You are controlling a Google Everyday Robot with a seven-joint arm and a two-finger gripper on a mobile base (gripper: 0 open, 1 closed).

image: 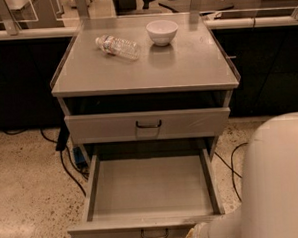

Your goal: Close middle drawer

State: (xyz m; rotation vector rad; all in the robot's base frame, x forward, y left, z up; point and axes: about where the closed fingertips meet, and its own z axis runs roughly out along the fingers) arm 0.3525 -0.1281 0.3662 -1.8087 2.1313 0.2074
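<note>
My gripper low beside the open grey metal middle drawer (152, 191).
The drawer stands pulled far out beneath the shut grey upper drawer (147, 125). The gripper (196, 234) sits at the bottom edge, just right of the small dark bar handle (155, 234) on the low front panel. I cannot tell whether it is wide or narrow.

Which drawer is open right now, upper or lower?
The lower drawer: its tray is pulled far out, showing its inside. The upper drawer sits shut. The tool is at the bottom edge, by the open front panel's right part.
</note>
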